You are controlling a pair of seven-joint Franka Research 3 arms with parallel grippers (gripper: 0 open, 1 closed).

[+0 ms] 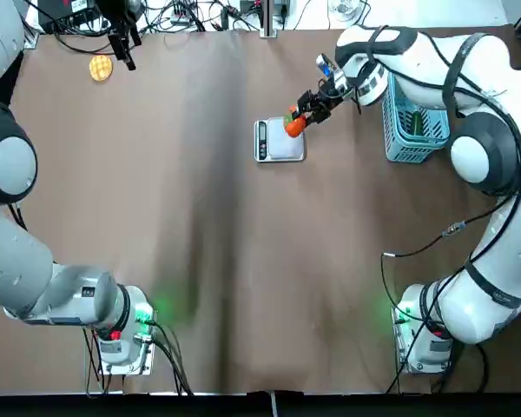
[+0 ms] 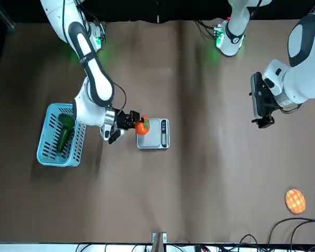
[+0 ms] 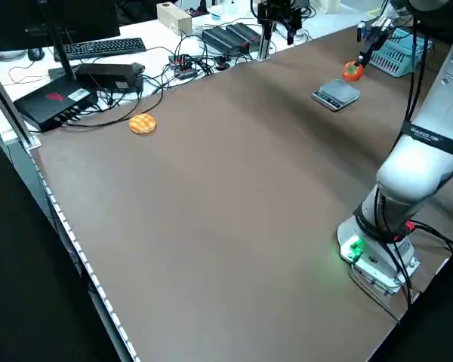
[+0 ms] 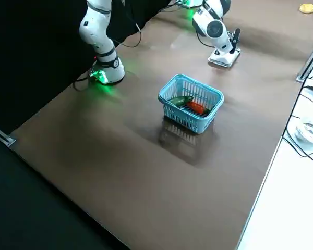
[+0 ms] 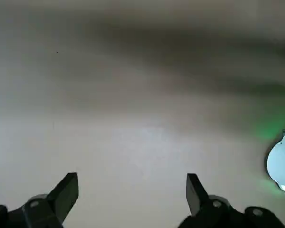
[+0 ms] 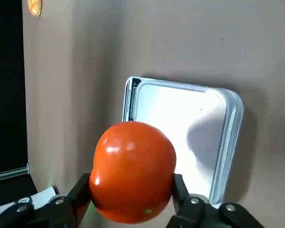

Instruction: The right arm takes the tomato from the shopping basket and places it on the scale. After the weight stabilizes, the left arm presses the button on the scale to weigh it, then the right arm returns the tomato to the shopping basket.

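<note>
The right arm [image 1: 495,139] reaches out over the table [image 1: 200,200], its elbow and upper links passing near the shopping basket. The left arm [image 1: 35,252] is parked at the other side of the table, its gripper [image 5: 132,199] over bare tabletop with the two fingers spread apart and nothing between them. The light-blue lattice shopping basket [image 2: 45,152] stands just beside the right arm's forearm and holds a dark green vegetable [image 2: 66,132] and a red one [image 4: 196,108]. The square kitchen scale [image 6: 180,128] lies flat near the basket, its plate bare. The right gripper [image 6: 129,190] is by the scale's edge, pinching the tomato [image 6: 133,173]; the fruit sits between its two fingertips, bulging beyond them, held above the scale. A yellow-orange waffle-patterned round item [image 3: 142,124] lies well apart, near the table's far edge.
</note>
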